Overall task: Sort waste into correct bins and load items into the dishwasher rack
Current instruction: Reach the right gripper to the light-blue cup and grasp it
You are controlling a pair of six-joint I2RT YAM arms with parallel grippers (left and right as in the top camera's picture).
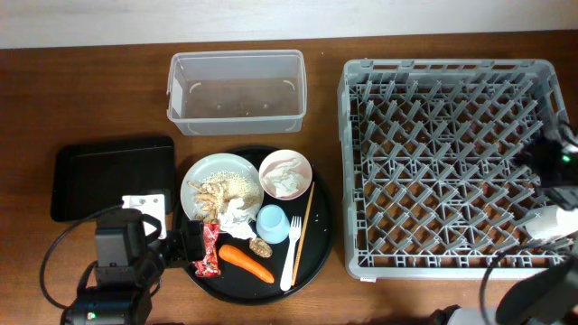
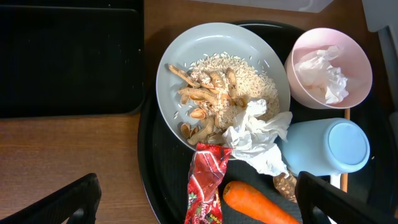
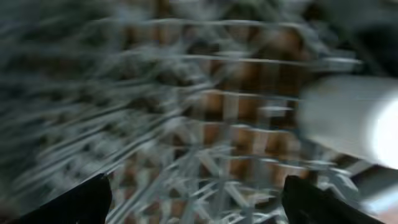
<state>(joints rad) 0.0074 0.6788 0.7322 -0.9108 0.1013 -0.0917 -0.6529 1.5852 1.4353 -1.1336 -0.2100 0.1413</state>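
Note:
On the round black tray [image 1: 312, 257] a pale green plate [image 1: 219, 181] [image 2: 180, 56] holds rice and food scraps [image 2: 217, 87]. Crumpled tissue [image 2: 258, 140] lies on its rim, and more lies in the white-pink bowl [image 2: 357, 68]. A light blue cup [image 2: 333, 146], red wrapper [image 2: 205, 183], carrot [image 2: 258, 205], brown pit [image 1: 260, 246], white fork [image 1: 292, 257] and chopstick [image 1: 305, 217] are there too. My left gripper [image 2: 199, 205] is open above the wrapper and carrot. My right gripper [image 3: 196, 202] is open over the grey rack [image 1: 447, 162], next to a white cup [image 3: 354, 118].
The clear tub [image 1: 237, 90] stands at the back, left of the rack. The shallow black rectangular tray [image 1: 113, 176] lies left of the round tray. Cables run along the table's front edge. The right wrist view is blurred.

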